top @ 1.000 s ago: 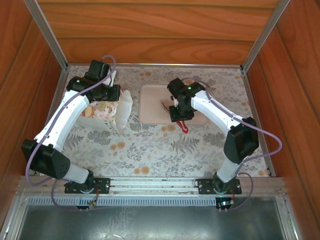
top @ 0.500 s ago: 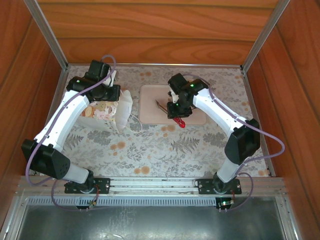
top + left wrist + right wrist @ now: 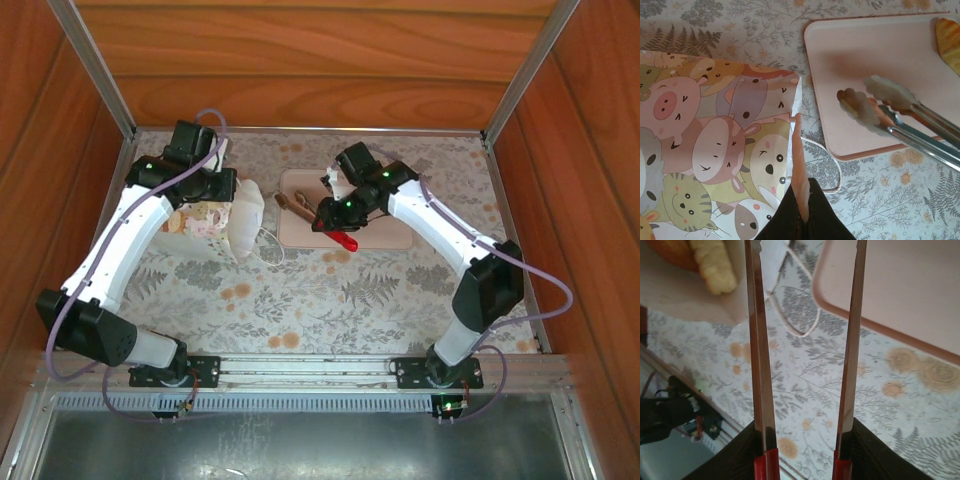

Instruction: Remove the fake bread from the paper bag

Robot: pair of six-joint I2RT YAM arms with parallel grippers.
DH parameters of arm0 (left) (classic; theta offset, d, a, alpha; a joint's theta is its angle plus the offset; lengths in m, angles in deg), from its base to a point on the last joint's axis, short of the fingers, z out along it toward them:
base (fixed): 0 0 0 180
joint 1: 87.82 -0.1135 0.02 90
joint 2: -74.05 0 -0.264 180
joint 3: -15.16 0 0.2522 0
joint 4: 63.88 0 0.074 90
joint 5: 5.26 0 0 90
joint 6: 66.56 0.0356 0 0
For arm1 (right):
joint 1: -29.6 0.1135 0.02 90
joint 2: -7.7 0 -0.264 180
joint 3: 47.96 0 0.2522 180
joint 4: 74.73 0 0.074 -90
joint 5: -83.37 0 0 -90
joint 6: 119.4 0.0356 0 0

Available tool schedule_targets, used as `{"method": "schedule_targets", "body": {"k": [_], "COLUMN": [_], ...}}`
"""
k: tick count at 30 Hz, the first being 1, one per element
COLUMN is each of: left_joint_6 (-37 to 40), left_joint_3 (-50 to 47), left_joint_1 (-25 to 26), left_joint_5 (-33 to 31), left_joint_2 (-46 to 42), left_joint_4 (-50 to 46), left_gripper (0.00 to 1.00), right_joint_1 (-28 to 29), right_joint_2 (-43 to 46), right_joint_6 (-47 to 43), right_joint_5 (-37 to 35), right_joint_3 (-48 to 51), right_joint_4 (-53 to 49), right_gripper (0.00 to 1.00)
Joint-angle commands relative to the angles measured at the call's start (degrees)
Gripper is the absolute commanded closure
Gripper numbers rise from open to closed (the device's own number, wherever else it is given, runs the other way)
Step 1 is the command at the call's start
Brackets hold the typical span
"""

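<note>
Where the overhead camera looks down, the bag (image 3: 215, 222) lies on its side on the floral cloth (image 3: 330, 290). Its long axis runs left to right, and its white mouth opens rightward at the tray (image 3: 298, 235) just beside it. The left gripper (image 3: 225, 190) is clamped on the bag's far edge by the mouth. The right gripper (image 3: 333, 218) squeezes red-handled tongs (image 3: 300, 207), whose tips reach left over the tray's left end. Open cloth runs from bag and tray toward the arm bases, and wooden walls close the other three sides.

From the left wrist, the bag (image 3: 715, 150) is smooth paper printed with cartoon animals (a pig, a cat, others). The left gripper (image 3: 802, 210) is pinched together on its thin edge. A white cord (image 3: 835, 170) loops on the cloth between bag and tray. The tray (image 3: 880, 55) is pale pink, with rounded corners and a low rim. The tongs' (image 3: 883, 90) scalloped metal tips hang over it, slightly apart. One golden striped bread (image 3: 947, 40) lies on the tray at the view's right edge.

From the right wrist, the tongs' (image 3: 757, 340) two flat steel blades run away side by side, with the right gripper (image 3: 805, 445) pressing on their red ends. At upper left more bread (image 3: 715, 265), ribbed and yellow beside a browner piece, lies on the bag's (image 3: 690, 300) white paper. The cord (image 3: 801, 334) curls between bag and tray (image 3: 900, 285).
</note>
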Motion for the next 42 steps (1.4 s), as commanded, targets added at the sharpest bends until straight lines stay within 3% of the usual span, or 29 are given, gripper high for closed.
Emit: {"method": "schedule_targets", "body": {"k": [1, 11, 19, 22, 29, 35, 42], "left_joint_6": [-0.2, 0.5, -0.3, -0.4, -0.6, -0.7, -0.5], "left_joint_3": [1.1, -1.2, 0.6, 0.9, 0.1, 0.8, 1.0], "left_joint_1": [-0.6, -0.5, -0.5, -0.6, -0.5, -0.6, -0.6], "left_joint_5": [-2.2, -5.9, -5.8, -5.7, -6.5, -6.4, -6.2], "left_joint_2": [-2.2, -6.0, -5.0, -5.1, -6.2, -5.9, -5.7], "left_joint_4": [-0.2, -0.7, -1.3, -1.6, -2.4, -2.6, -2.7], "left_gripper": [1.0, 1.0, 1.0, 1.0, 1.0, 1.0, 1.0], "right_joint_1": [0.9, 6.6, 8.0, 8.1, 8.7, 9.5, 11.6], "right_joint_2": [3.5, 1.5, -2.7, -4.3, -8.5, -13.0, -17.5], "right_joint_6": [0.2, 2.2, 3.3, 3.2, 5.4, 7.0, 5.4], "right_joint_5": [7.5, 15.8, 17.1, 17.4, 12.3, 12.2, 3.4], "right_joint_3": [3.2, 8.3, 7.2, 6.1, 2.2, -1.8, -8.8], "right_joint_4": [5.2, 16.4, 19.6, 20.0, 20.8, 22.0, 15.4], "right_gripper": [0.56, 0.6, 0.62, 0.58, 0.58, 0.57, 0.54]}}
